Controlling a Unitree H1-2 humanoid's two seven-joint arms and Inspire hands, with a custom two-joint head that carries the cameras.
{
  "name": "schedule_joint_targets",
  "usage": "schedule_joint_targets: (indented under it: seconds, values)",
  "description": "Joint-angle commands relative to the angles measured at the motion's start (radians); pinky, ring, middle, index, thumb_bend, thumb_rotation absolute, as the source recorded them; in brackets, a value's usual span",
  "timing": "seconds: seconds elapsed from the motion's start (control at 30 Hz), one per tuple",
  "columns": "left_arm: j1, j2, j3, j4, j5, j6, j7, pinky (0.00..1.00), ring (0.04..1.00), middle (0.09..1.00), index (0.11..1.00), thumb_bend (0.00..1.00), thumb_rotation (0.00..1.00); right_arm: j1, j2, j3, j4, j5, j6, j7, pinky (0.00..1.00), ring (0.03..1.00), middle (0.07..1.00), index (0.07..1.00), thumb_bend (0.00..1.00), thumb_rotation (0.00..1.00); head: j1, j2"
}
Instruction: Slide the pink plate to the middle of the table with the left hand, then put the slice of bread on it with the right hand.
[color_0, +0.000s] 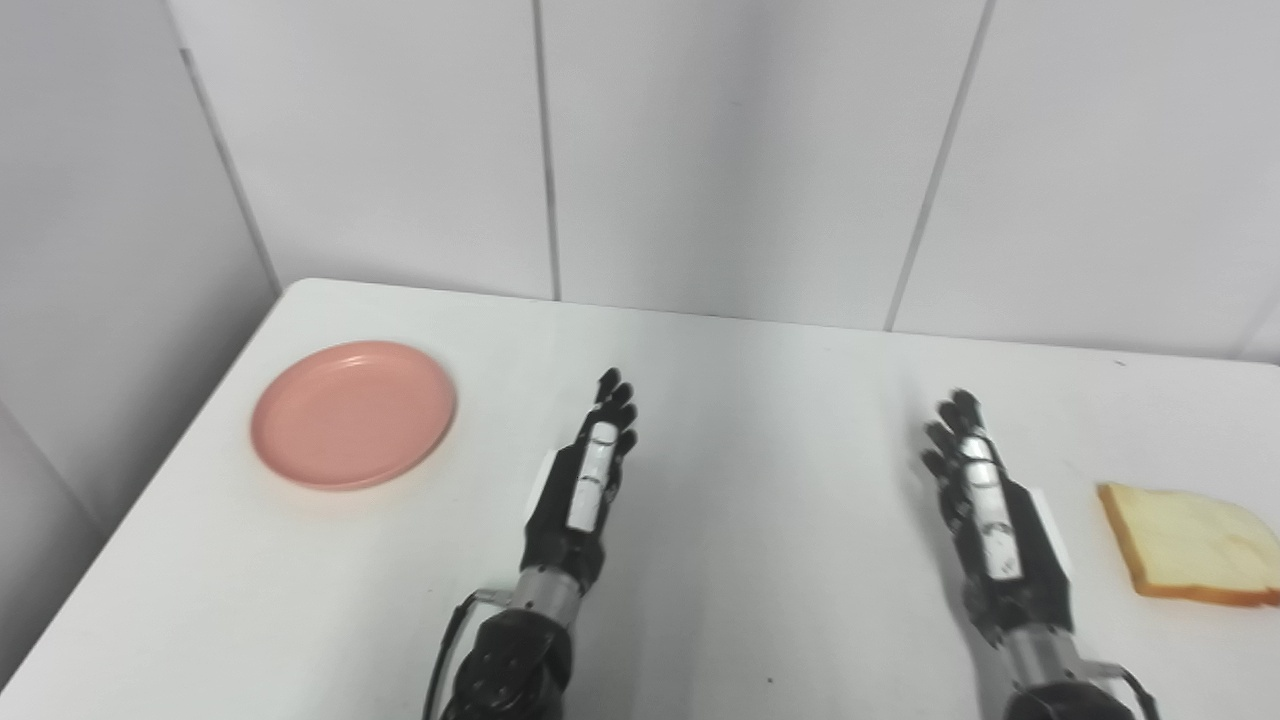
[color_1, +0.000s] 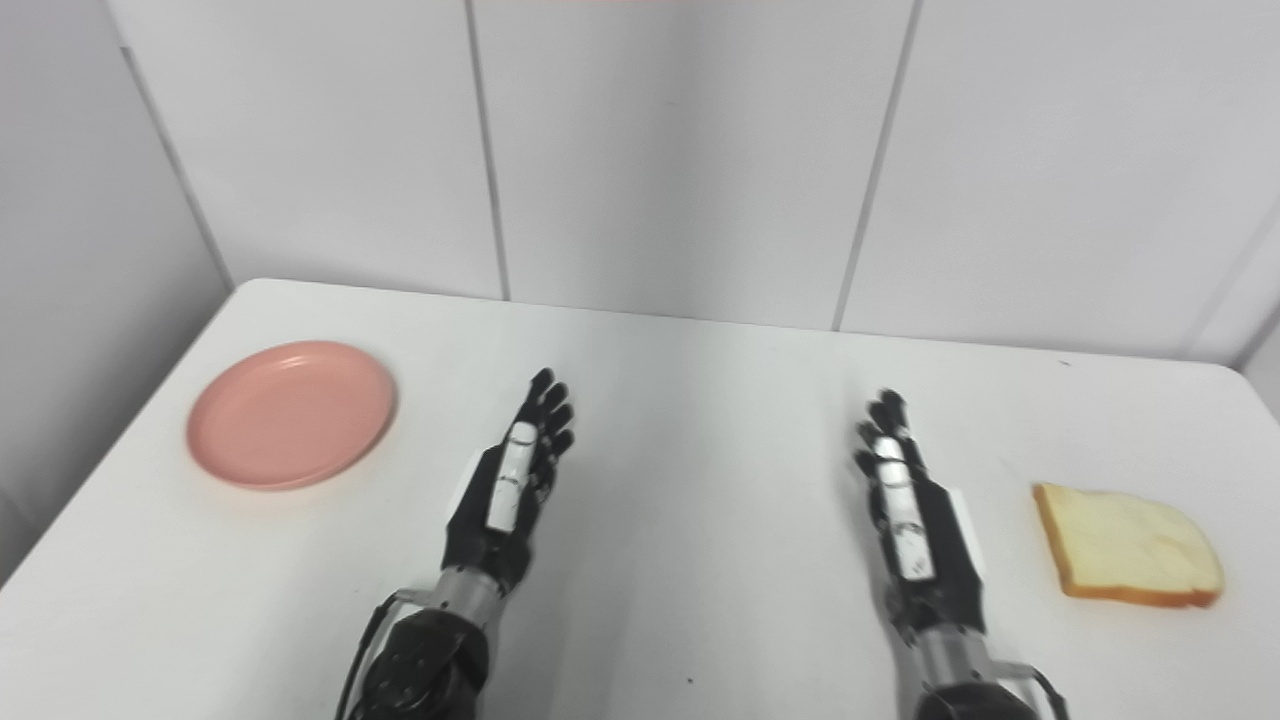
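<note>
The worktop (color_1: 700, 560) lies bare between the left hand (color_1: 510, 490) and the right hand (color_1: 910, 510), a broad open lane down its middle. The plate (color_1: 291, 413) sits near the far left corner, apart from the left hand, with bare surface between them. The bread (color_1: 1125, 547) lies flat near the right edge, beside the right hand but not touching it. Both hands are empty, fingers (color_1: 545, 400) stretched forward. Walls (color_1: 680, 150) close the worktop at the back and left.
</note>
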Motion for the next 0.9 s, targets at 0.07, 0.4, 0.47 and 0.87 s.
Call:
schedule_joint_targets:
  seconds: [0.07, 0.4, 0.47, 0.87]
  values:
    - [-0.072, -0.005, 0.022, -0.005, -0.013, -0.054, 0.014, 1.0, 1.0, 1.0, 0.985, 0.68, 0.96, -0.025, -0.012, -0.011, -0.042, 0.03, -0.03, 0.015, 1.0, 1.0, 1.0, 1.0, 0.6, 0.9, 0.049, -0.022]
    - [-0.117, 0.015, 0.084, -0.013, -0.086, -0.049, 0.007, 1.0, 1.0, 1.0, 0.972, 0.69, 0.95, -0.034, -0.041, -0.017, 0.031, 0.035, -0.111, 0.049, 1.0, 1.0, 1.0, 1.0, 0.58, 0.91, 0.096, -0.059]
    - [-0.12, 0.028, 0.089, -0.028, -0.091, -0.035, 0.004, 1.0, 1.0, 1.0, 0.97, 0.7, 0.97, -0.034, -0.041, -0.016, 0.035, 0.035, -0.115, 0.052, 1.0, 1.0, 1.0, 1.0, 0.59, 0.91, 0.096, -0.061]
    - [-0.15, 0.092, 0.171, -0.085, -0.128, 0.003, 0.04, 1.0, 0.979, 0.959, 0.924, 0.72, 0.99, -0.038, -0.042, -0.015, 0.052, 0.035, -0.137, 0.066, 1.0, 1.0, 1.0, 1.0, 0.57, 0.92, 0.11, -0.076]
